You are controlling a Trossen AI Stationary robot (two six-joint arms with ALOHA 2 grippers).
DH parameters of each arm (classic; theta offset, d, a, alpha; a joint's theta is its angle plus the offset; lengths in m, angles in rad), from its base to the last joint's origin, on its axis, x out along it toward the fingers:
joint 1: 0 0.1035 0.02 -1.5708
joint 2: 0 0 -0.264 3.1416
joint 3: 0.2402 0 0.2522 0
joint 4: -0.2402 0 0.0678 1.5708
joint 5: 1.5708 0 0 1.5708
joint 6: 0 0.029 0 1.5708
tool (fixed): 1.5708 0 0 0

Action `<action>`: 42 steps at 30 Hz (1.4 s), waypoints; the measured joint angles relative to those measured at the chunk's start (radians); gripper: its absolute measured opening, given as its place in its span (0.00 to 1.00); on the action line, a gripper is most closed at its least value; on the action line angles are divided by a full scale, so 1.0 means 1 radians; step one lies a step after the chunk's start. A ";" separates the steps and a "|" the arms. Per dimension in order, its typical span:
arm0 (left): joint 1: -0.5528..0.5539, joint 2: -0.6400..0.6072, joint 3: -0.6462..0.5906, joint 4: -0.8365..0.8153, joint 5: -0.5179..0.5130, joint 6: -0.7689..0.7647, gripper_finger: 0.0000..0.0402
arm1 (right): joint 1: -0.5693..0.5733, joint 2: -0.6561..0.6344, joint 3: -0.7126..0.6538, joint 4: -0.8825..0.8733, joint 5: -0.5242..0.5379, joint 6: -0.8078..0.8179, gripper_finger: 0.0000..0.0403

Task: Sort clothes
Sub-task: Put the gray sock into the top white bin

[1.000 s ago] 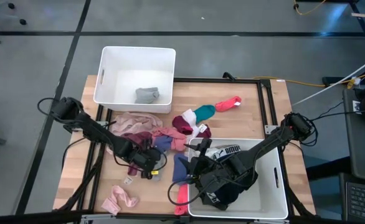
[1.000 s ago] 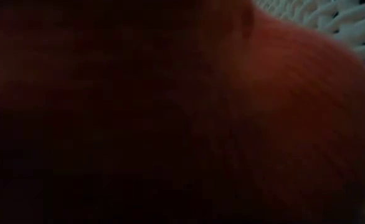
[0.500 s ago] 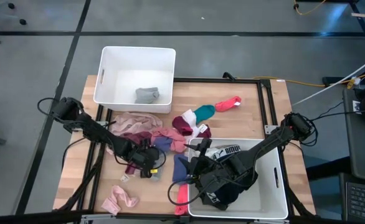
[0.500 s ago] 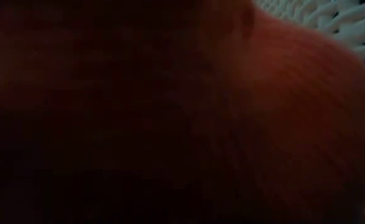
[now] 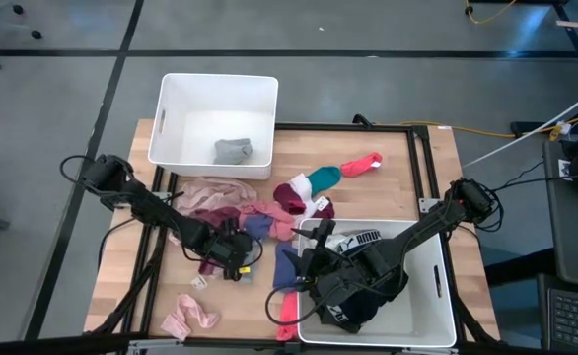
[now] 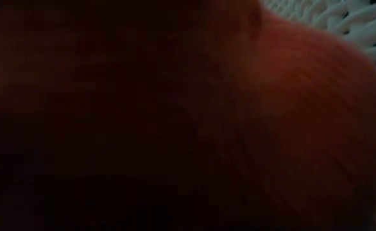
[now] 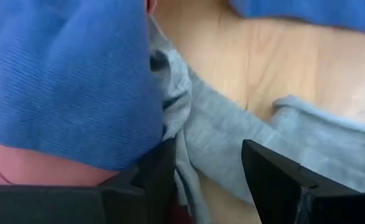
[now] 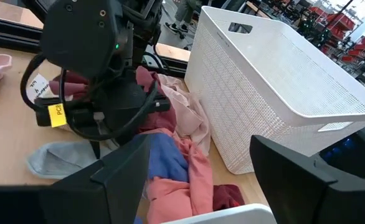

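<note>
From above, the left pincer [image 5: 232, 258] is down low on the counter [image 5: 121, 286] at the near edge of the clothes [image 5: 240, 207] pile, nose into the blue and maroon pieces; the right pincer [image 5: 314, 264] sits just beside it, over the left rim of the near bin [image 5: 445, 316], which holds dark garments; the far bin [image 5: 171, 118] has one grey piece in it; a pink sock [image 5: 188, 316] lies apart at the counter's front, and a teal sock [image 5: 343, 170] and a separate pink one lie behind the pile.

The low view is blocked by dark red cloth right against the lens; nothing to read there.

Left wrist view: fingers [image 7: 276, 180] spread, straddling a fold of a grey sock [image 7: 232, 137] that lies flat on the wood, with a blue garment [image 7: 64, 81] crowding one finger; the smart move here, I'd say, is to press down and close on grey only, keeping the blue clear, or two pieces come up together.

Right wrist view: the right arm's fingers [image 8: 307, 180] stand wide with nothing between them; it looks on at the left arm over the same grey sock; best it waits clear.
</note>
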 joint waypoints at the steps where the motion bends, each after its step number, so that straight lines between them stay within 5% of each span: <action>1: -0.002 -0.002 0.008 -0.002 0.000 0.000 0.43 | 0.000 0.000 0.000 0.000 0.000 0.001 0.69; 10: -0.001 -0.006 -0.035 0.012 -0.018 0.007 0.43 | -0.002 0.000 0.000 0.000 0.000 0.003 0.69; 19: 0.002 -0.007 -0.161 0.262 0.044 -0.032 0.41 | -0.007 0.000 0.000 0.001 -0.004 0.004 0.69; 27: 0.007 -0.009 -0.192 0.277 0.033 -0.026 0.10 | -0.007 0.000 0.000 0.001 -0.002 0.004 0.69; 34: 0.005 -0.026 -0.090 0.118 0.101 0.035 0.04 | -0.007 0.000 0.000 0.001 -0.001 0.003 0.69; 42: 0.005 -0.196 0.110 -0.145 0.115 0.171 0.02 | -0.006 0.000 0.000 0.001 0.000 0.003 0.69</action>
